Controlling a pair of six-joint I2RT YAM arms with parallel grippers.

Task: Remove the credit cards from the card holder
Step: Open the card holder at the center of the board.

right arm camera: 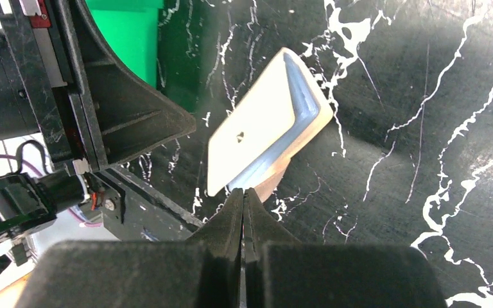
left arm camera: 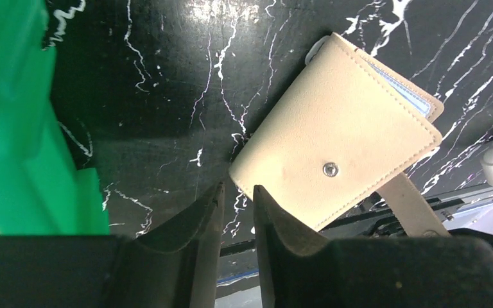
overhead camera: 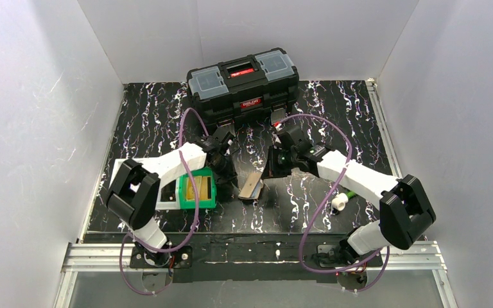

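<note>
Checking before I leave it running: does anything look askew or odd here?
The card holder is tilted up rather than lying flat, its strap unsnapped and apparently pinched by the right end effector. A light blue card peeks from its edge.

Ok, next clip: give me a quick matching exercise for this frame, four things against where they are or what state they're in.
Things:
1. card holder
2. black toolbox
3. left fingers
4. right fingers

Place or state:
A. pressed together
B. at the far edge of the table, centre
C. slightly apart, nothing between them
D. folded, mid-table

Pairs: 1-D, 2-B, 3-C, 4-A
</note>
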